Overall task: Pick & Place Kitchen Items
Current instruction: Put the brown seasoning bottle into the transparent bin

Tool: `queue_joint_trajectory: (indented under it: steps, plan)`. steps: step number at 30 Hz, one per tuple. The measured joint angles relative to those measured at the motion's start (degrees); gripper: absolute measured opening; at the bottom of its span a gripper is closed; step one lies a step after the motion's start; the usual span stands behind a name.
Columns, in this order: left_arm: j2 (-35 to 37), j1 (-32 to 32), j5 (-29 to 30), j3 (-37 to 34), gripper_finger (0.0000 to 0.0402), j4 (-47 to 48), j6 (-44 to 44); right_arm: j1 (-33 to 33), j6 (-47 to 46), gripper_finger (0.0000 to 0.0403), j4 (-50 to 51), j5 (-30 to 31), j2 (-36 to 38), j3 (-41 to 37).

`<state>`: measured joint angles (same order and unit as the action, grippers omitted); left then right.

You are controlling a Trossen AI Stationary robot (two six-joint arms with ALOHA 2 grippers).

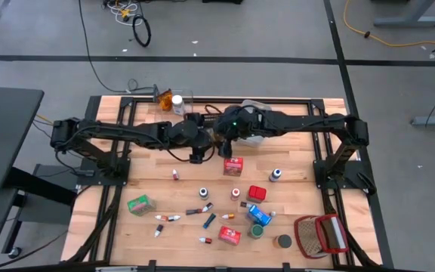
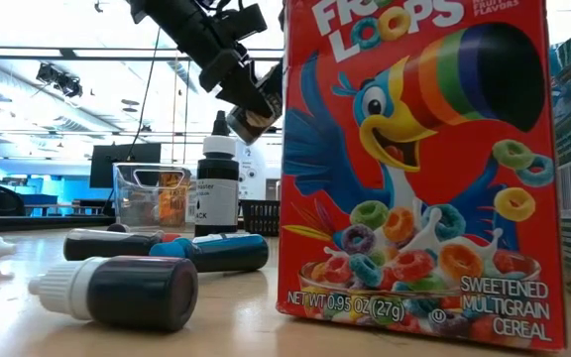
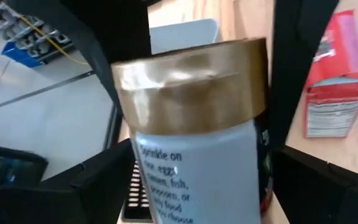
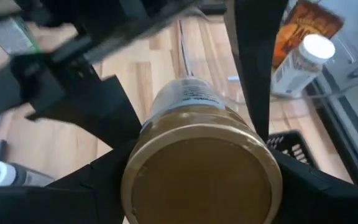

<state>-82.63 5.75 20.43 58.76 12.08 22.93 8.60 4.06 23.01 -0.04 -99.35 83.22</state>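
Gold-lidded jar (image 4: pixel 201 180) passes between the wide left gripper (image 3: pixel 197 124) and the clamping right gripper (image 4: pixel 191 155); most groceries (image 1: pixel 225 215) still crowd the desk's near edge.

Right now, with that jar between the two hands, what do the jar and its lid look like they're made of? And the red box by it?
Jar: smooth white body with printed text, plastic or glass, can't tell. Lid: gold with a dull sheen, probably metal or metallised plastic. Red box: printed cardboard, judging by its folded edges and matte faces.
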Motion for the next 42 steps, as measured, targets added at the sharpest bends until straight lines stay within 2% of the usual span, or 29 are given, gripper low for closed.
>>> queue_joint_trajectory:
  steps: [9, 17, 22, 27, 32, 36, 42]
  plan:
    - [0.00, 0.03, -0.24, -0.02, 0.0345, -0.08, -4.61, -0.09, 0.95, 0.0289, -0.93, 0.62, 0.02, 0.00]
    - [0.00, 0.03, -0.29, -0.04, 0.0287, 0.03, -5.57, -0.07, 1.12, 0.0309, -0.98, 1.00, 0.02, 0.00]
    - [0.00, 0.03, -0.36, -0.04, 0.0287, 0.28, -7.13, -0.08, 1.43, 0.0312, -1.43, 1.04, 0.02, 0.07]
    - [0.00, -0.01, 1.25, -0.04, 0.0308, 0.11, -7.64, -0.08, 3.89, 0.0313, -1.20, 1.61, 0.76, 0.07]
    - [0.13, 0.11, 6.47, -0.04, 0.0288, -0.16, -7.79, -0.17, 8.51, 0.0313, -0.85, 9.71, 3.52, 0.07]
    - [0.47, 0.54, 11.61, -0.01, 0.0288, 0.08, -7.35, -0.15, 10.56, 0.0313, -2.52, 15.92, 5.78, 0.06]
    - [3.81, 3.23, 17.26, -0.13, 0.0303, 1.82, -6.47, -0.07, 10.03, 0.0313, -1.55, 20.04, 7.32, 0.09]
